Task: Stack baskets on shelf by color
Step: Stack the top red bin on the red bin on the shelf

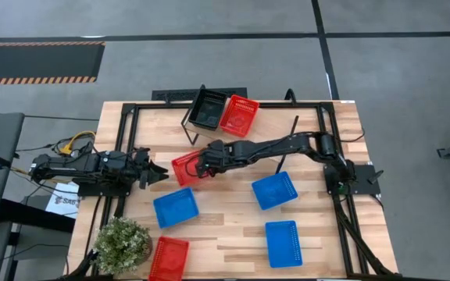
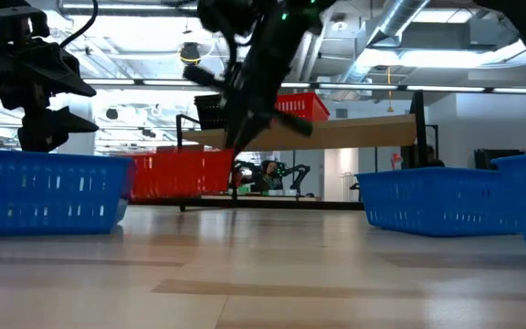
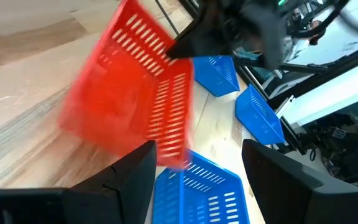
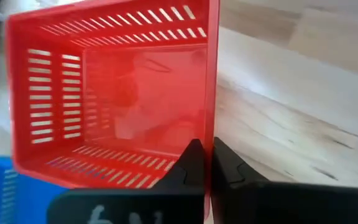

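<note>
Red basket [image 4: 114, 93] wall is pinched by the right hand [image 4: 207, 163], seen best from its wrist; left hand [image 1: 156, 172] gapes.

- Both arms were dark, jointed and matte black.
- The left gripper [image 3: 197, 168] had two broad, flat black fingers.
- The right gripper [image 4: 205, 163] carried narrow, pointed black fingers, with white markings beneath.
</note>
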